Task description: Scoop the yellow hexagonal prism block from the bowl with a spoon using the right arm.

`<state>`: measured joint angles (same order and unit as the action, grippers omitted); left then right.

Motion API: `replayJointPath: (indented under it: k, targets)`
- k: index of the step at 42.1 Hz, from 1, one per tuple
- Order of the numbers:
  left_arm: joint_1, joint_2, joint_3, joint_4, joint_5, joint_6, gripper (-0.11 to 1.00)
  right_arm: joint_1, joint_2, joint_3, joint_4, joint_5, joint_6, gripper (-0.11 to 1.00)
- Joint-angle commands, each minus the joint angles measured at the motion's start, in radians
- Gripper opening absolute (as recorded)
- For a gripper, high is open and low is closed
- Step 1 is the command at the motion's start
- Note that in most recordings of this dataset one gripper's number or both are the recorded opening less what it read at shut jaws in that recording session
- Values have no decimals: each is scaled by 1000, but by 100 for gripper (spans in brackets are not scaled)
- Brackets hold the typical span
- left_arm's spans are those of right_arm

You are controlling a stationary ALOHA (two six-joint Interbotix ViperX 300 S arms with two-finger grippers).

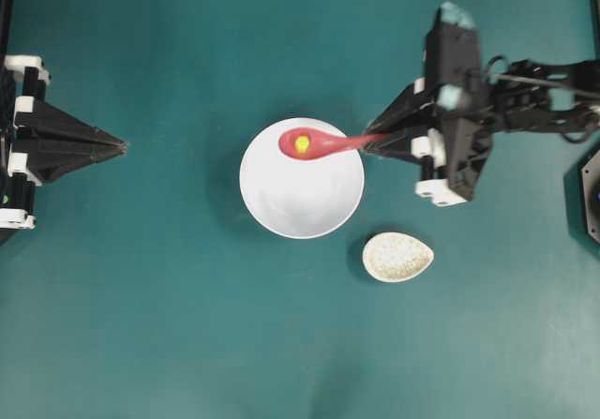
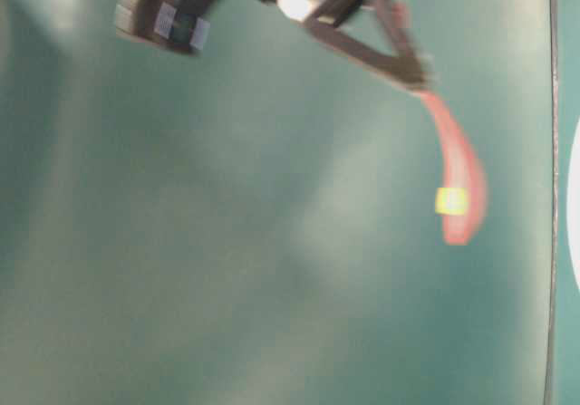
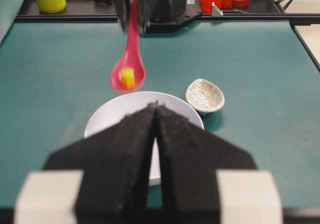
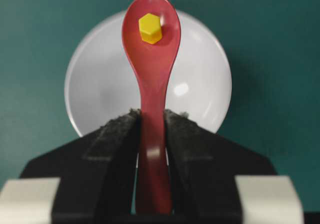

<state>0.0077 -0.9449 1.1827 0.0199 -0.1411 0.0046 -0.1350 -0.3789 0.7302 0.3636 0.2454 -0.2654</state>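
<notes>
Foam-padded right end effector (image 4: 151, 121), black, wedge-shaped: clenched on the short handle of the spoon (image 4: 151, 73), glossy pink-red, deep oval scoop. Yellow hexagonal prism block (image 4: 150, 28): tiny, matte, resting in the scoop, raised above the bowl (image 4: 200, 91), large, round, plain white, on the teal desk (image 1: 141, 297). Speckled egg-shaped dish (image 1: 397, 256): near right of the bowl, apart. Left end effector (image 3: 156, 115): pads pressed together, gripping nothing, well left.

Teal table (image 1: 141, 325) carries white bowl (image 1: 302, 199) near centre; small speckled egg-shaped dish (image 1: 397, 256) sits just beside bowl at its 4 o'clock, apart, not touching.
</notes>
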Motion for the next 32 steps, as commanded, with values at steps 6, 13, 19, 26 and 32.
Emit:
replayJointPath:
  k: [6,13,19,26,32]
  targets:
    - [0,9,-20,2,-9,0,0,2,-67,-31,-11,21,-2,23]
    - [-2,11,-20,2,-9,0,0,2,-60,-44,-11,28,-6,23]
    - [-2,9,-20,2,-9,0,0,0,-54,-48,-12,25,-8,23]
    - [0,9,-18,2,-11,0,0,0,-54,-46,-12,25,-8,23]
    - [-2,9,-20,2,-11,0,0,0,-54,-46,-11,21,-8,23]
